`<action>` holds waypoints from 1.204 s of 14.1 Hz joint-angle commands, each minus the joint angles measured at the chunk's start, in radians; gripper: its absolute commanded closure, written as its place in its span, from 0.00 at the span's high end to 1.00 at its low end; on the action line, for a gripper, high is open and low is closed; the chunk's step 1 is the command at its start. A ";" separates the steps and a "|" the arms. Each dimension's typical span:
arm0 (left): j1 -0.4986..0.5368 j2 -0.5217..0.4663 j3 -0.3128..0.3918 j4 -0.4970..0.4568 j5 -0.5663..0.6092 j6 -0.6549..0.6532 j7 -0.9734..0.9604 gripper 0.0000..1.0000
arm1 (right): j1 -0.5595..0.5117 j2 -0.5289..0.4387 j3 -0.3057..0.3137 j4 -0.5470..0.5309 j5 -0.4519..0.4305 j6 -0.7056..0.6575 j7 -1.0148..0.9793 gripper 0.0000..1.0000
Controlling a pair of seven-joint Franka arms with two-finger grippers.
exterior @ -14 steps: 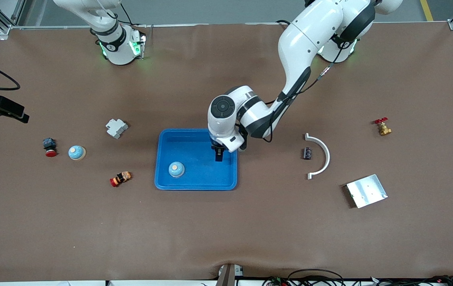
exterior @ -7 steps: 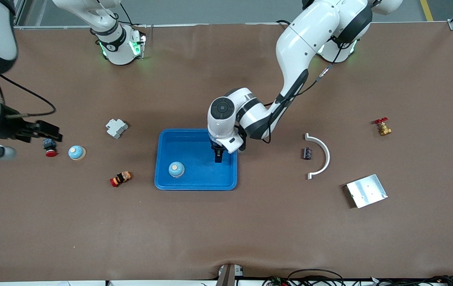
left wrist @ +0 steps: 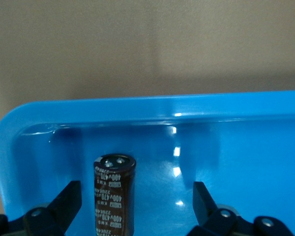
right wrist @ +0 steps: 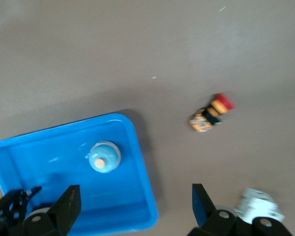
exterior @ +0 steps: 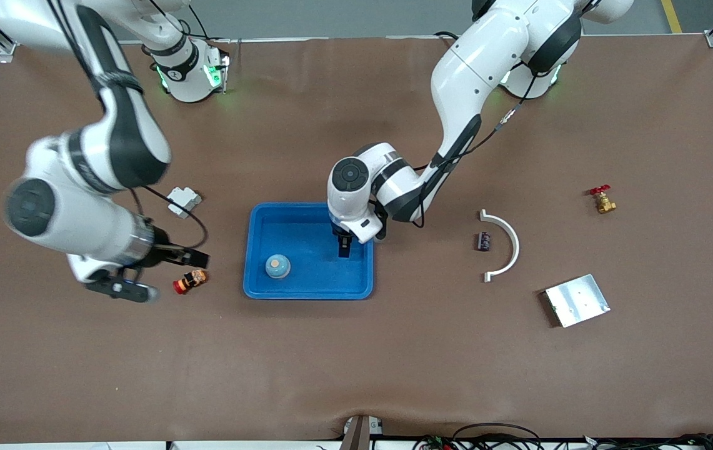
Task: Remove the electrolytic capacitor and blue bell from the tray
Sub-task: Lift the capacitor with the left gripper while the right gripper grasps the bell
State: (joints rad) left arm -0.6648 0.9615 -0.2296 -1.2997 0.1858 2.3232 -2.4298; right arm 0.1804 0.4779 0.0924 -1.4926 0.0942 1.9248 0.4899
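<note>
Tray (exterior: 256, 219) mid-frame | we see left gripper (exterior: 344, 245) released over capacitor (left wrist: 113, 194) near its upper-right edge | right gripper (exterior: 197, 257) spread wide above bare mat beside tray's left edge

The front view looks down from high across the bench (exterior: 356, 362), facing the two arm bases, and takes in the whole surface. The left wrist view sits very close inside the blue tray (left wrist: 152, 105), looking along its floor at a capacitor (left wrist: 113, 194) lying on its side. The right wrist view looks down from higher, somewhat smeared, perhaps tilted. All three share the tray; front and right wrist views also share the bell (right wrist: 103, 157).
</note>
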 commanded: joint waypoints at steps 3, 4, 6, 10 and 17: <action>-0.025 0.016 0.025 0.026 0.017 0.007 -0.002 0.83 | 0.082 0.122 0.012 -0.029 0.010 0.146 0.149 1.00; -0.032 0.016 0.035 0.028 0.017 0.007 -0.003 0.80 | 0.096 0.137 0.015 -0.029 0.010 0.169 0.189 1.00; -0.039 0.010 0.036 0.028 0.017 0.005 -0.003 0.73 | 0.135 0.163 0.013 -0.029 0.007 0.213 0.246 1.00; -0.048 0.005 0.035 0.028 0.017 0.005 -0.003 0.73 | 0.143 0.183 0.013 -0.064 0.009 0.263 0.273 1.00; -0.047 0.008 0.046 0.026 0.017 0.004 -0.003 0.42 | 0.154 0.215 0.013 -0.089 0.012 0.290 0.309 1.00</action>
State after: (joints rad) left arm -0.7018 0.9641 -0.1962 -1.2845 0.1859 2.3249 -2.4273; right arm 0.3294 0.6846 0.1017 -1.5794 0.0950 2.2050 0.7716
